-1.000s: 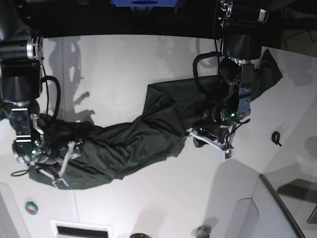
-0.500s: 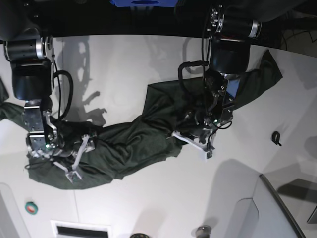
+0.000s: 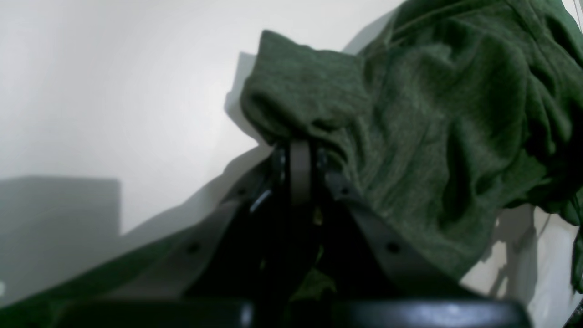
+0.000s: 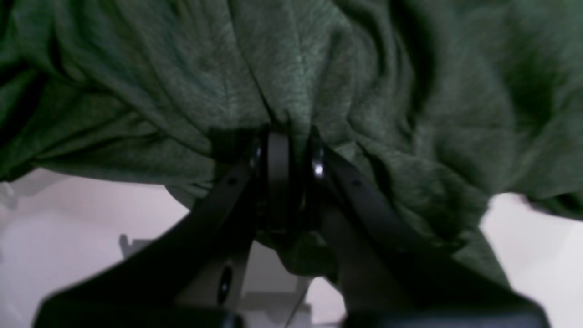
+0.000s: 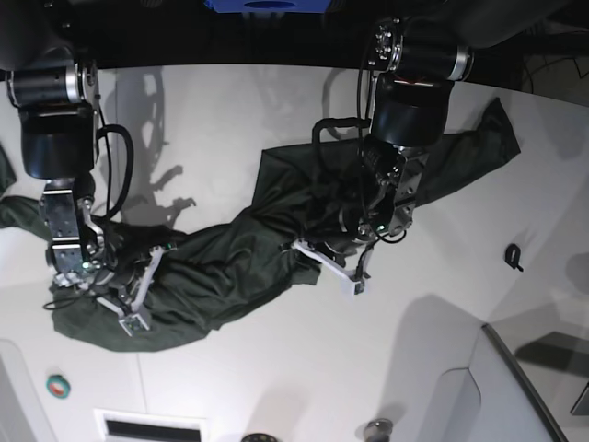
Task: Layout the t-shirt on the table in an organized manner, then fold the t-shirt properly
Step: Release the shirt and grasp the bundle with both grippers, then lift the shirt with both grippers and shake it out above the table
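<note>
The dark green, soft, wrinkled long-sleeved t-shirt [image 5: 239,267] is lying bunched in a twisted band across the middle of the wide white worktop [image 5: 230,129], one end trailing towards the far right corner. We are pinching it with both tools: the left tool [image 3: 298,150] is clamped on a folded edge, the right tool [image 4: 284,141] on a gathered ridge. To do this well, we are judging that the arms should draw apart evenly and low, keeping tension until the twist opens flat.
</note>
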You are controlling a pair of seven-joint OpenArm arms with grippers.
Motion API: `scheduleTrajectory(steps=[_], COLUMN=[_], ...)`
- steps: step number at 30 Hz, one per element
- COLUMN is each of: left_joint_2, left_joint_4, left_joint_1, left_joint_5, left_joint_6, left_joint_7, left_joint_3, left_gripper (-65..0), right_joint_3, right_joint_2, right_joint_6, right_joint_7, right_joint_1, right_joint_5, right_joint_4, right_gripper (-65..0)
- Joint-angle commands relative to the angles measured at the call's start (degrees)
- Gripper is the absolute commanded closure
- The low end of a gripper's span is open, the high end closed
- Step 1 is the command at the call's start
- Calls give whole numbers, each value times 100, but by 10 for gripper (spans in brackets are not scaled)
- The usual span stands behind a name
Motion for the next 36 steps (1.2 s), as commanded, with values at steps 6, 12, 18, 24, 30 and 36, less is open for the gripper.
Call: scheduleTrajectory(steps=[6,12,18,24,30,36], left_joint_2=[-181,-454,-990,-2045,-2608,-3724], left_joint_4=[1645,3404,5153,5962,6226,6173], left_joint_1=[314,472,630,1386,1852,1659], left_joint_5=[26,17,8,26,34,43], left_joint_6=[69,78,78,78,69,69], left_joint_7=[85,1299,2292,2266,1835,1835], left_joint_3=[3,-68,-68,-120,-1325,-1360], left_gripper=[0,0,0,0,0,0], right_joint_3=[25,33,-11,-389,-1989,-3457], right_joint_2=[107,379,476,441,476,98], right_joint_6=[3,3,161,1242,1269,1260], right_joint_7=[-282,-1100,-2137,-2577,-2551,-2586], right_joint_1=[-251,-664,-1631,-2571,-2870,-2536], right_joint_5=[21,29,47,29,29,21], right_joint_4=[1412,3038,5368,6335,6335,6326], right_gripper=[-29,-29,-29,-27,-27,-27])
